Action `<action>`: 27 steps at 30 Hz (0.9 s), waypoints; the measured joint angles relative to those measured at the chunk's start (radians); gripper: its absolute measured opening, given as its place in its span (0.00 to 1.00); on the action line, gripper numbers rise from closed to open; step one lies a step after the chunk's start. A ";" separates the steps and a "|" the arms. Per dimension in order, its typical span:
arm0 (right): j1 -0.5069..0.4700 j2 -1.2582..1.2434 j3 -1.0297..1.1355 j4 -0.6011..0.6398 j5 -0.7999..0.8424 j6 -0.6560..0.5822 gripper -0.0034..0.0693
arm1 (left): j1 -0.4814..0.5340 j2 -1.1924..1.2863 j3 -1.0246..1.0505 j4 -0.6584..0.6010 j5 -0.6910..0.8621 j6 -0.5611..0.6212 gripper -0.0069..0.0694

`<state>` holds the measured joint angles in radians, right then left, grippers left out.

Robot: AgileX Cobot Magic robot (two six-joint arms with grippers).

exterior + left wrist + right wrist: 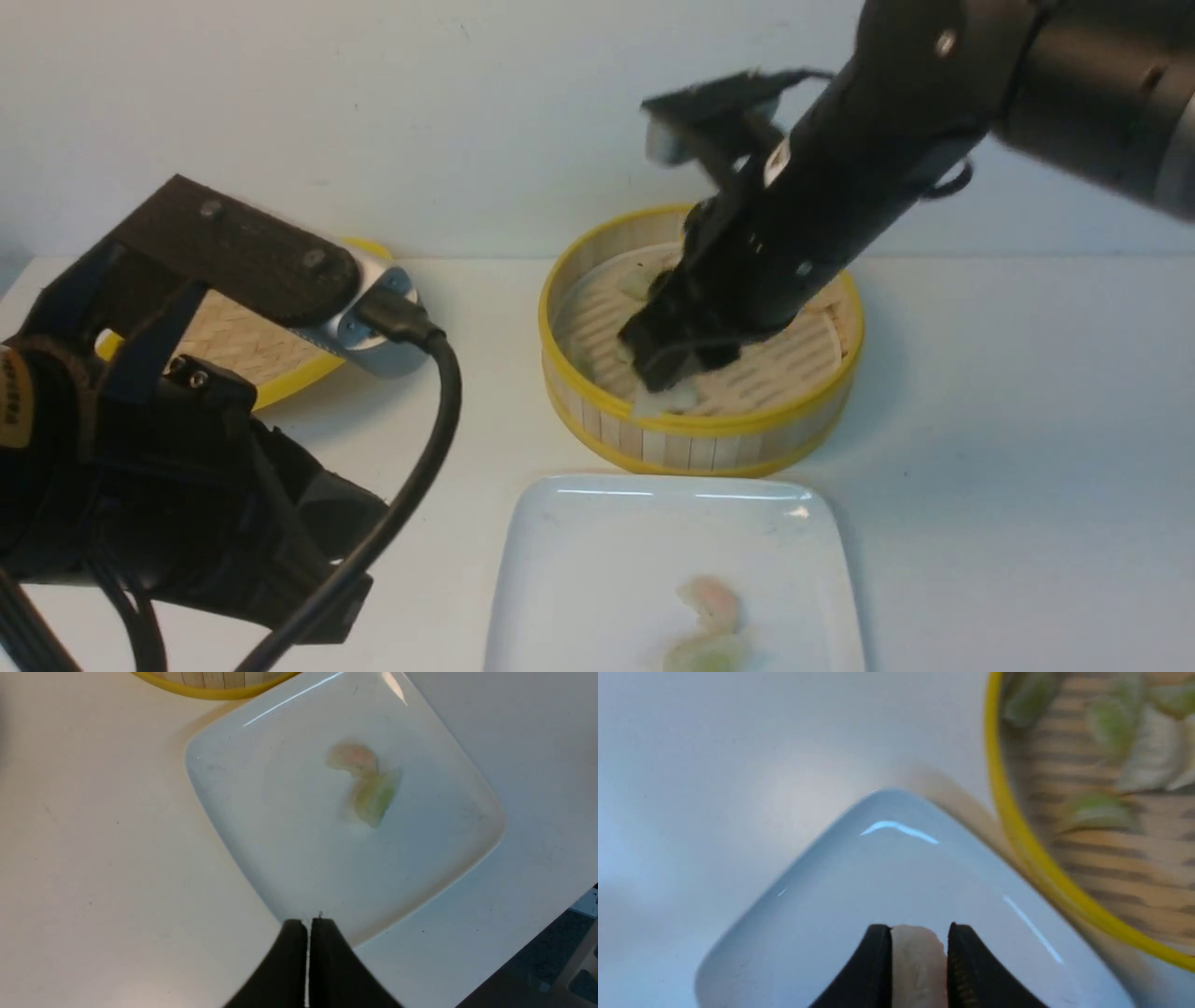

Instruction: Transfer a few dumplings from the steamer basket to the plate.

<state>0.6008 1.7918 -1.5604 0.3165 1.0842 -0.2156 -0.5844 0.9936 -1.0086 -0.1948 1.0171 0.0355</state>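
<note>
Front view: the right arm reaches down across the steamer basket (695, 450). The right end effector (661, 371) sits at the basket's near side, the side facing the plate (579, 551).
Right grip: jaws part-way apart, clamped on one pale white dumpling (918, 970). The piece fills the gap between the jaws, so the dumpling sets their width.
Held dumpling, place: above the basket, close to the near wall in the front view. The right wrist view looks past it onto a corner of the plate. It is clear of the slats.
Why that pose: by my reading, the tilt toward the plate gives a short carry over the rim.
Basket contents: several green and white dumplings (1153, 756) inside, grouped away from the grip.
Plate load: the plate is just beside the basket, nearer the robot. A pinkish dumpling (352, 757) and a green dumpling (376, 800) lie against each other, off-centre, with bare glaze around them for the next drop.
Idle side: left end effector (308, 933), jaws together, holding nothing, hovering at the plate's edge. Likely parked out of the right arm's path.
Cover: lid (233, 350) flat on the table (1008, 420), partly hidden by the left arm, well apart from the transfer.
Risk: soft, slick skin. A tight pinch may tear it, and brushing the rim may knock it loose.
</note>
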 joint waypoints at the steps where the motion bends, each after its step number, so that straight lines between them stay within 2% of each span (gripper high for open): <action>1: 0.028 0.009 0.054 0.001 -0.059 -0.001 0.23 | 0.000 0.000 0.000 0.000 0.000 0.000 0.08; 6: 0.069 0.108 0.140 0.003 -0.206 -0.002 0.23 | 0.000 0.000 0.000 0.003 -0.001 0.000 0.08; 15: 0.070 0.249 0.142 0.005 -0.242 0.038 0.24 | 0.000 0.000 0.000 0.005 -0.001 0.000 0.08; 18: 0.070 0.251 0.124 0.002 -0.206 0.039 0.30 | 0.000 0.000 0.000 0.005 -0.001 0.000 0.08; 22: 0.070 0.252 0.061 -0.009 -0.092 0.050 0.49 | 0.000 0.000 0.000 0.005 -0.001 0.001 0.08; 25: 0.070 0.243 0.005 -0.039 -0.019 0.090 0.60 | 0.000 0.000 0.000 0.004 -0.001 0.002 0.08; 27: 0.070 0.214 -0.060 -0.084 0.064 0.160 0.66 | 0.000 0.000 0.000 0.004 -0.001 0.013 0.08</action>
<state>0.6710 2.0056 -1.6208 0.2323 1.1486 -0.0553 -0.5844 0.9936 -1.0086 -0.1907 1.0159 0.0488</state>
